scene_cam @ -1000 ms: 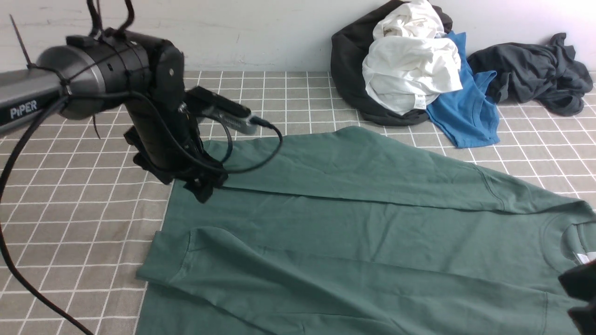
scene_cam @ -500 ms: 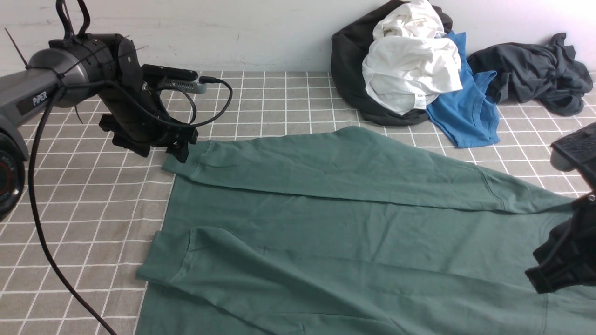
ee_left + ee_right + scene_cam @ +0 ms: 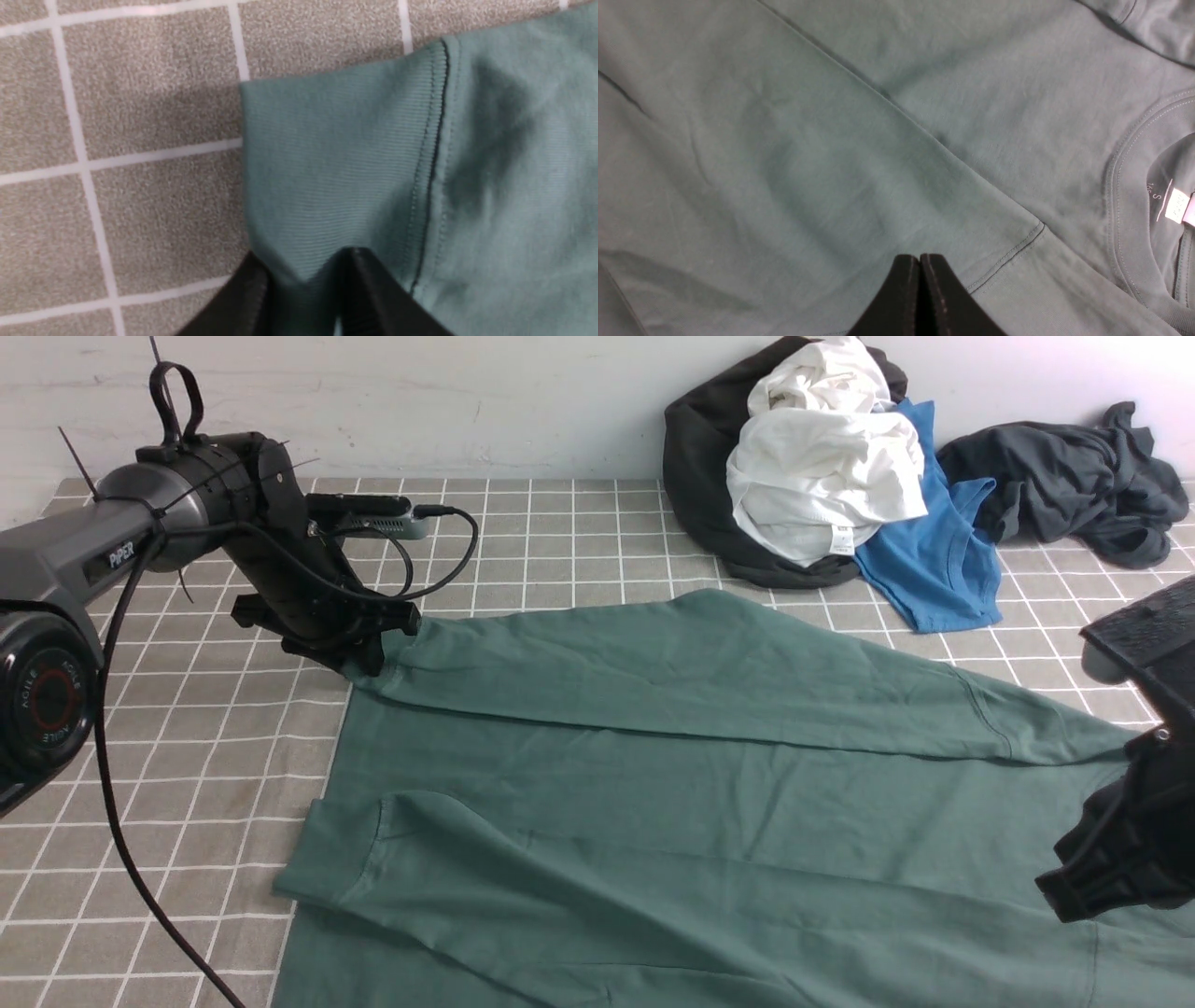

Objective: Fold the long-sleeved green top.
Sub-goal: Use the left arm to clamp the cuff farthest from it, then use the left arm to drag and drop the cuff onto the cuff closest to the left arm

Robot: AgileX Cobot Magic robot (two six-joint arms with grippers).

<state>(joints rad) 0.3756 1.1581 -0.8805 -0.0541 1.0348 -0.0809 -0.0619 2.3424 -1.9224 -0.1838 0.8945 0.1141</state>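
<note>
Softly creased green long-sleeved top [image 3: 709, 784], ribbed cuff [image 3: 336, 163]

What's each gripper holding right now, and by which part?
Left gripper is still closing on the green long-sleeved top at the edge of its ribbed sleeve cuff, not holding it yet. Right gripper is shut with nothing in it.

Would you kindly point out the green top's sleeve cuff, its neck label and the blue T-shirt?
sleeve cuff [image 3: 334, 163], left wrist view, ribbed middle
neck label [image 3: 1178, 208], right wrist view, white tag
blue T-shirt [image 3: 934, 569], front view, its body
</note>
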